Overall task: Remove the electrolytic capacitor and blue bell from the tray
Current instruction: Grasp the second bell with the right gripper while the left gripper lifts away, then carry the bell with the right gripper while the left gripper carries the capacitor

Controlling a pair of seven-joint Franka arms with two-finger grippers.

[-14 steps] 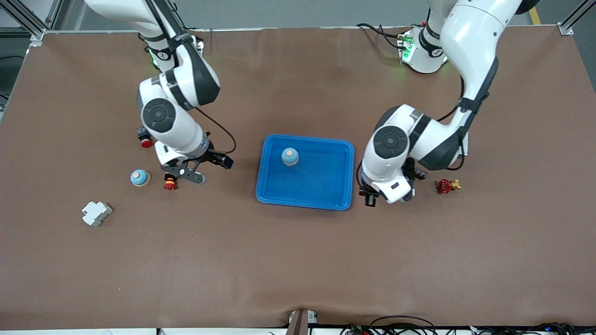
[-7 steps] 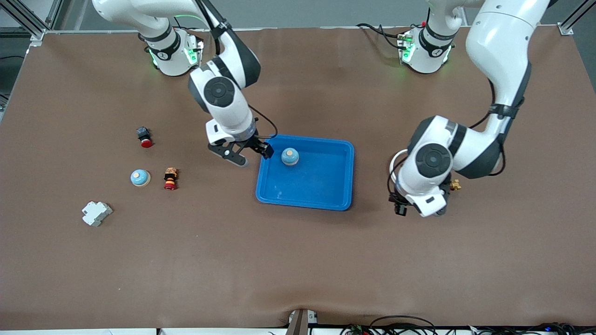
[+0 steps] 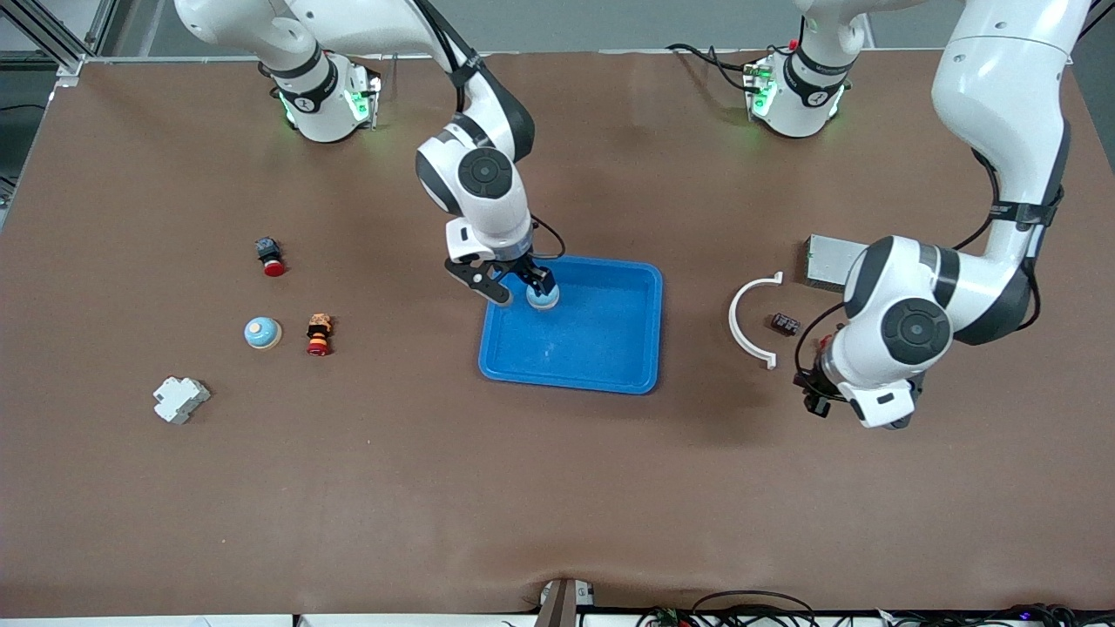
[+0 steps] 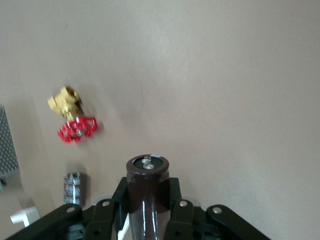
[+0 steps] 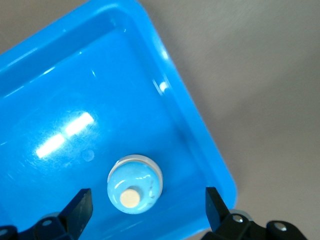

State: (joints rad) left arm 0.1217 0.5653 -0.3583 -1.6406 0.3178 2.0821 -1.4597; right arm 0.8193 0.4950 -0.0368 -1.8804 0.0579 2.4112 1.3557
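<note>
Since the earlier frame, the right gripper (image 3: 517, 286) has moved over the blue tray (image 3: 610, 366), open, straddling the bell (image 3: 543, 298) at the tray's 10 o'clock corner. The left gripper (image 4: 148, 210), hidden under its wrist in the front view, has moved away from the tray and clenches the capacitor (image 4: 147, 187).

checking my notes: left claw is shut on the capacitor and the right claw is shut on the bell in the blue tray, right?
Not quite. The right claw is open, its fingers apart either side of the bell in the blue tray; the right wrist view shows it. The left claw is indeed shut on the capacitor.
</note>
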